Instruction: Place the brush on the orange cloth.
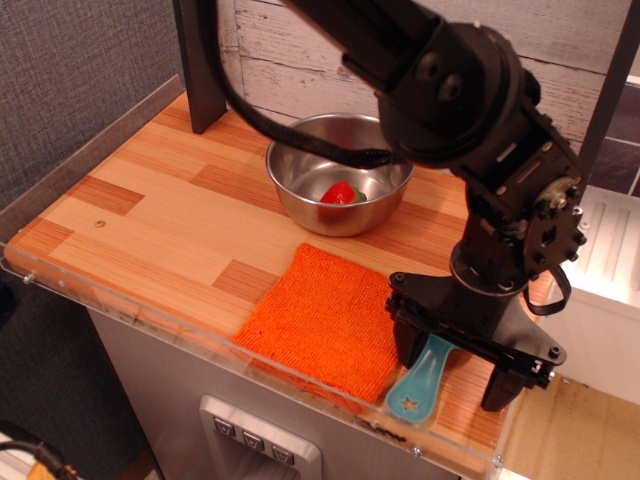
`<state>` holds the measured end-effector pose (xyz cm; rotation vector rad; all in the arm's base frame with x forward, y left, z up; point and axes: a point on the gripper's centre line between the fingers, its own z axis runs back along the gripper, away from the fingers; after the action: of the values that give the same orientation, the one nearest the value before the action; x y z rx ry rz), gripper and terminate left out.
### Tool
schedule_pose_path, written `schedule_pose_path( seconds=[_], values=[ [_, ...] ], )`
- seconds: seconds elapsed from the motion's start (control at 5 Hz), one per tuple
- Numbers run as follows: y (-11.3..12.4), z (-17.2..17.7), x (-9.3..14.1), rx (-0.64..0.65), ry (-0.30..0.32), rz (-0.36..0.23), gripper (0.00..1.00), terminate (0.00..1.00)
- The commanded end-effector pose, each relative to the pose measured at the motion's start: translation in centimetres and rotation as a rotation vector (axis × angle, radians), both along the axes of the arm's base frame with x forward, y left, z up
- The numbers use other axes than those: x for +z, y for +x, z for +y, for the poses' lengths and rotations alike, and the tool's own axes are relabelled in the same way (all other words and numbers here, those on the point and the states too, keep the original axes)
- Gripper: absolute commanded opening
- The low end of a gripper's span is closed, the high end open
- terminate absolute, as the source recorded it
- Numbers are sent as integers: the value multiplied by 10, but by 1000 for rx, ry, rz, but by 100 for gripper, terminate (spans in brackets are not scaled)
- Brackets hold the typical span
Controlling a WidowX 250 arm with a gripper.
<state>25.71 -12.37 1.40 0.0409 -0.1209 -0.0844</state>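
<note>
Between the spread fingers of the gripper (455,355) lies the brush (421,382), its teal handle on the wood with the star-shaped hole at the end nearest the table's front edge. One finger (409,343) stands at the handle's near-left side, close against it, and the other finger (503,380) stands well off to the handle's other side, so the jaws are wide apart and clamp nothing. The bristled head is hidden under the gripper body. Just beside the brush, toward the left of the view, the orange cloth (325,320) lies flat on the wooden tabletop (160,215); whether the handle touches the cloth's edge cannot be told. Above the gripper rises the black robot arm (470,110), bulky and bent over the scene. Behind the cloth sits a steel bowl (340,185) holding a small red object (340,192), well apart from the brush.
</note>
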Motion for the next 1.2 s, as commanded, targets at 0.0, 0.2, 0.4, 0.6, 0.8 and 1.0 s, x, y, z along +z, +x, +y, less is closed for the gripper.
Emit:
schedule_pose_path(
  seconds=[0.0, 0.2, 0.4, 0.6, 0.8, 1.0],
  values=[
    [11, 4, 14, 1, -49, -28, 0, 0],
    [14, 7, 22, -16, -68, -25, 0, 0],
    [17, 11, 29, -23, -83, -23, 0, 0],
    [21, 16, 33, -21, -101, -21, 0, 0],
    [25, 19, 39, -20, -96, -18, 100, 0],
    [26, 18, 38, -10, -109, -12, 100, 0]
  ],
)
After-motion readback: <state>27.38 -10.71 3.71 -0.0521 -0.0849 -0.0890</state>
